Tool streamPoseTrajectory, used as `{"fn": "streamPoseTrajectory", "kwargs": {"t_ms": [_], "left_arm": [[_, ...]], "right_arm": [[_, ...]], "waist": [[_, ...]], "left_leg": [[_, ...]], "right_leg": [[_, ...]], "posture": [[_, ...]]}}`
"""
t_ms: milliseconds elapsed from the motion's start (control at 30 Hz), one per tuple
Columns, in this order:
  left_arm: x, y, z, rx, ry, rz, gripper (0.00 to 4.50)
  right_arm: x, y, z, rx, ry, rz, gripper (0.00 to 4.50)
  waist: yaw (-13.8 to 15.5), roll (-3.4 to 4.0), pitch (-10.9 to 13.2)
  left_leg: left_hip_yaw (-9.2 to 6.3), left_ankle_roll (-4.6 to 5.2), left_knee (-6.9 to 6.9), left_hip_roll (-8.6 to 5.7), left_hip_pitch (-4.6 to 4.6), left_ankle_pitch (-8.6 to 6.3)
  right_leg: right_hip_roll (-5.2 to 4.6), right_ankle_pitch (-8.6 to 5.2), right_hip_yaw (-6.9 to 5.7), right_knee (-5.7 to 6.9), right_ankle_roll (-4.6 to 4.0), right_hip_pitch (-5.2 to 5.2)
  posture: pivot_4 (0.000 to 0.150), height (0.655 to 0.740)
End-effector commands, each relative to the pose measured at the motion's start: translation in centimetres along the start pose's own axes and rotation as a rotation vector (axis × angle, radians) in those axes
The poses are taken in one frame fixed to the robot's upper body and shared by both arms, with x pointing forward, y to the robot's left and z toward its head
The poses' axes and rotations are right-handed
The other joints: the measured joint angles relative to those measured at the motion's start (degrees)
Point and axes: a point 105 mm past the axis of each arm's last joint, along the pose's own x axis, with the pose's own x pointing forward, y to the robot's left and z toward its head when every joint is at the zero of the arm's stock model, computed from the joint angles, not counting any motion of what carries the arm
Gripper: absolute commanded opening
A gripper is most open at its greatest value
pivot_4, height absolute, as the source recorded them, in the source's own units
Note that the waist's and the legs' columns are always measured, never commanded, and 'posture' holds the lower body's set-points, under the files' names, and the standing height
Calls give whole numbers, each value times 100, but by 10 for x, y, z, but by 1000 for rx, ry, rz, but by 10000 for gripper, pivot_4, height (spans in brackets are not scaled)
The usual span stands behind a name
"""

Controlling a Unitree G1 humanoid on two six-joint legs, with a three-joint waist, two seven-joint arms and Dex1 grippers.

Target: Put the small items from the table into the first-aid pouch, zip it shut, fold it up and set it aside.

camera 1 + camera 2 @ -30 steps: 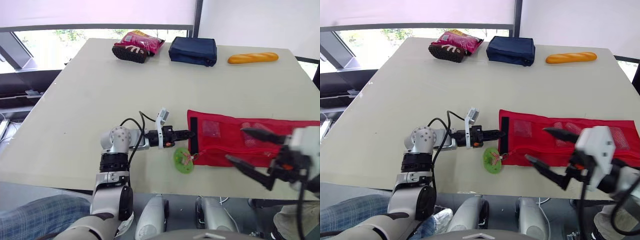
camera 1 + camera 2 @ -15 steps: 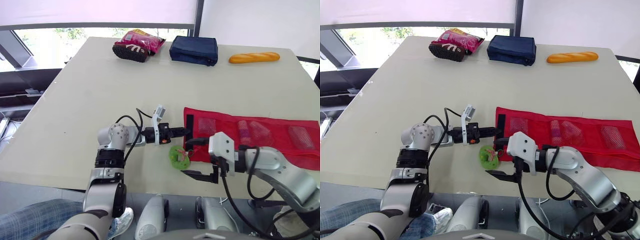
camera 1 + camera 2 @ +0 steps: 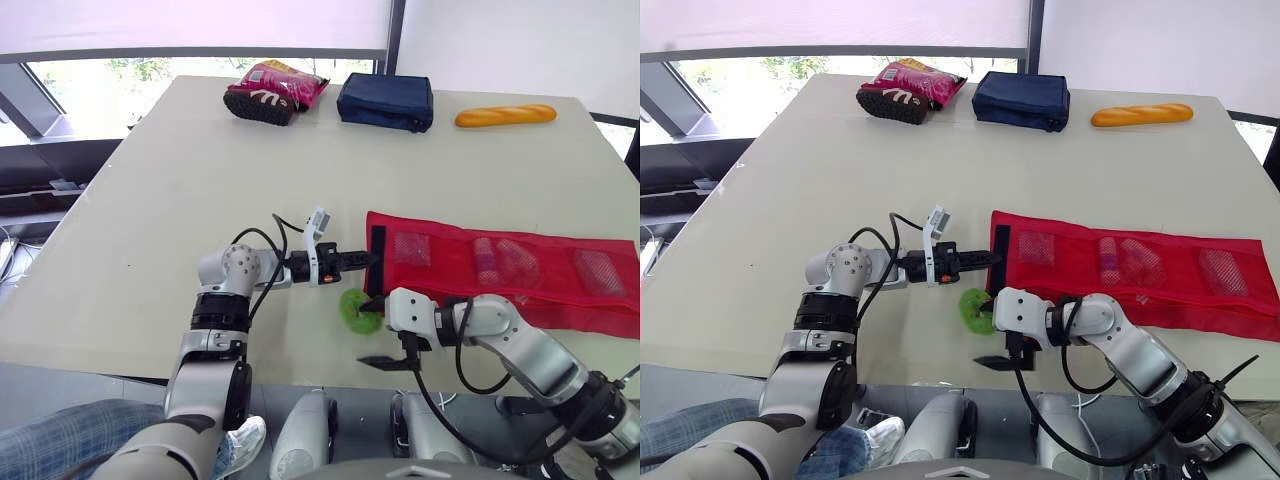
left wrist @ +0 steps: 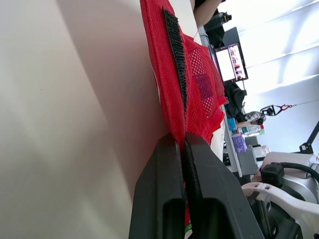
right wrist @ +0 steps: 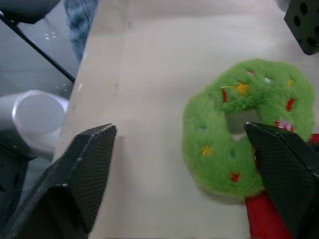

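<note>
L gripper (image 3: 372,258) low over table, pinching red mesh first-aid pouch (image 3: 500,270) end; R gripper (image 3: 373,331) spread wide beside green plush ring (image 5: 209,149), touching pouch corner.

red pouch (image 3: 520,285) flat, green plush (image 5: 214,149) beside

Red mesh cloth pouch (image 3: 450,264), fuzzy green plush ring (image 5: 209,145), smooth matt table (image 3: 200,170)

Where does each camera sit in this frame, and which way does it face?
Head eye views: forward and down over the table, both arms in frame.
Left wrist view: along the left gripper, jaws shut on the red pouch edge.
Right wrist view: along the right gripper, jaws open, facing the green plush ring.
Shared: eye views and left wrist view show the red pouch.
</note>
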Motion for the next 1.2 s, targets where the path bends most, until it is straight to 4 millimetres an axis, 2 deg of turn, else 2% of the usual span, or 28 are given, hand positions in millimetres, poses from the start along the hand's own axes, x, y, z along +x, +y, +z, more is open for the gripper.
{"fn": "streamPoseTrajectory", "kwargs": {"t_ms": [33,167,200,333,400,500,700,900,1200], "left_arm": [[-2,0,7,23,-29,4,0],[-2,1,7,23,-33,8,0],[-2,1,7,24,-35,8,0],[-4,2,6,18,-45,7,0],[-5,4,3,19,-43,12,0],[-6,6,2,34,-41,20,0],[-18,12,5,76,-52,47,0],[-34,24,8,94,-62,103,0],[-59,36,17,147,-62,184,0]], "right_arm": [[-4,-2,-9,24,32,-22,22266],[-10,-7,-6,20,17,-67,2276],[-11,-9,-6,19,12,-77,390],[-20,-14,-1,19,-6,-118,390],[-29,-17,10,45,-67,-153,390],[-47,-21,25,110,-162,-222,390],[-90,-20,32,328,-355,-418,390],[-127,-16,10,468,-376,-630,390],[-181,-19,-26,553,-355,-906,390]], "waist": [[3,0,0],[2,0,0],[2,0,0],[4,0,0],[4,0,0],[4,0,0],[-6,1,0],[-59,2,0],[-145,3,-1]], "left_leg": [[0,0,0,0,0,0],[-1,0,0,-1,0,0],[-1,0,0,-1,0,0],[-1,0,0,-1,-1,0],[0,0,0,-1,-1,0],[-2,0,0,1,-1,0],[-3,0,-1,5,-1,-1],[4,0,-1,11,1,-1],[14,1,-1,14,2,-1]], "right_leg": [[0,0,0,0,0,0],[0,0,0,0,1,0],[0,1,0,0,1,0],[-1,0,0,0,0,0],[-1,0,1,0,0,0],[-1,1,1,1,1,0],[1,0,-2,4,0,-1],[4,-10,4,5,-14,-4],[7,-11,14,13,-12,-13]], "posture": [[1500,7164],[1500,7164],[1500,7164],[1500,7164],[1500,7164],[1500,7164],[1500,7164],[1500,7164],[1500,7164]]}}
